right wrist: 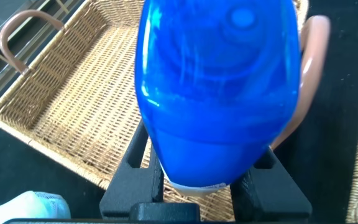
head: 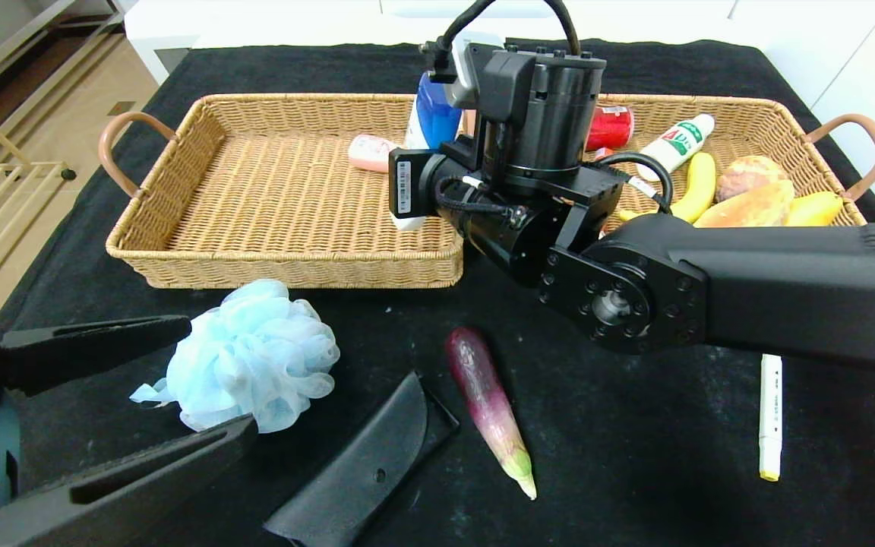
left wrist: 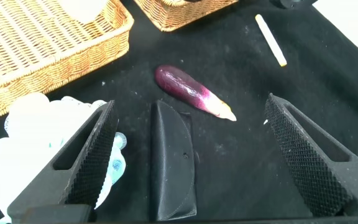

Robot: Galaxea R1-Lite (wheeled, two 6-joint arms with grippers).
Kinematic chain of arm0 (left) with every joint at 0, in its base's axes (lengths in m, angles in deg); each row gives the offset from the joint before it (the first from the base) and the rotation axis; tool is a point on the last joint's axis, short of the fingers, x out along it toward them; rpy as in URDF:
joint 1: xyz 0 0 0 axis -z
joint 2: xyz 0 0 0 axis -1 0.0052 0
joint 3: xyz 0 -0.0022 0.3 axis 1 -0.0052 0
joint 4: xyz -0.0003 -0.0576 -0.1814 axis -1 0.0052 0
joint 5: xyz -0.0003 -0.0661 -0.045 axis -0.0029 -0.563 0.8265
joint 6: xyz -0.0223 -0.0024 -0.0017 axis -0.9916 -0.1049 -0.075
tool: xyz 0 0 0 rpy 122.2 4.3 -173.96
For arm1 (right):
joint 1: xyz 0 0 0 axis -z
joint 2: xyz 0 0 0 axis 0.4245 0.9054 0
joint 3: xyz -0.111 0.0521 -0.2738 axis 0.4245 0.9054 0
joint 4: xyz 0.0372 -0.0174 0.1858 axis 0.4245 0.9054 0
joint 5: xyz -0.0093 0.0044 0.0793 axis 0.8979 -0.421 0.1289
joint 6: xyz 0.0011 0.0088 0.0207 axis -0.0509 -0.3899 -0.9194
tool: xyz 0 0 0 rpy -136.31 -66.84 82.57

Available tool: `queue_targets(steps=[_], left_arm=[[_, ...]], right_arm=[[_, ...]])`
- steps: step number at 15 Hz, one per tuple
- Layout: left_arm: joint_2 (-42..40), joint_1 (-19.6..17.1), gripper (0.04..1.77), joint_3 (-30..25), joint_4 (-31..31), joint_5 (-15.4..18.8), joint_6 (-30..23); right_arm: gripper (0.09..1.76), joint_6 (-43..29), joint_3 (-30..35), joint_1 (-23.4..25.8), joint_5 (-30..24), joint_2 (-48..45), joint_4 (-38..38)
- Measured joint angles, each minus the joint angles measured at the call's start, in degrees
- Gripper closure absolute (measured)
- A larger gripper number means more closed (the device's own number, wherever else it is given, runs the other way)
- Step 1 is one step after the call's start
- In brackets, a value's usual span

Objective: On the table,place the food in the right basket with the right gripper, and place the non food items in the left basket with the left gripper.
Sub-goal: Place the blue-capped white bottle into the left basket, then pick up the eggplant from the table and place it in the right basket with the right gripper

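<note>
You'll find a barcode on the white label point(head: 404, 187) on the right arm's wrist. A white bottle point(head: 677, 144) at two o'clock carries red-green print, too small to read.

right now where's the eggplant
In the head view the eggplant lies on the black table near the front centre, between the glasses case on the robot's left and the marker farther right.

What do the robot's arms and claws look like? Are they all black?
Mostly. The right arm is thick and black, with round bolted joints, black cables looping over it and a white barcode label. The left gripper has two long black fingers with bumpy, dotted pads.
</note>
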Motion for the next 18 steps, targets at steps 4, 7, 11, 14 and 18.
queue_targets(steps=[4, 7, 11, 14, 18], left_arm=[[0.00, 0.00, 0.09, -0.09, 0.00, 0.00, 0.00], [-0.01, 0.00, 0.09, -0.09, -0.01, 0.00, 0.00], [-0.04, 0.00, 0.09, -0.09, 0.00, 0.01, 0.00], [-0.11, 0.00, 0.09, -0.09, 0.00, 0.00, 0.00], [-0.12, 0.00, 0.09, -0.09, 0.00, 0.01, 0.10]], right_arm=[[1.20, 1.05, 0.00, 0.00, 1.65, 0.71, -0.02], [0.94, 0.79, -0.13, -0.02, 1.68, 0.83, -0.38], [0.62, 0.68, 0.04, -0.13, 1.93, 0.71, -0.21], [0.46, 0.73, 0.85, -0.63, 2.47, -0.20, -0.07], [0.34, 0.73, 5.21, -1.15, 2.62, -3.28, -0.02]])
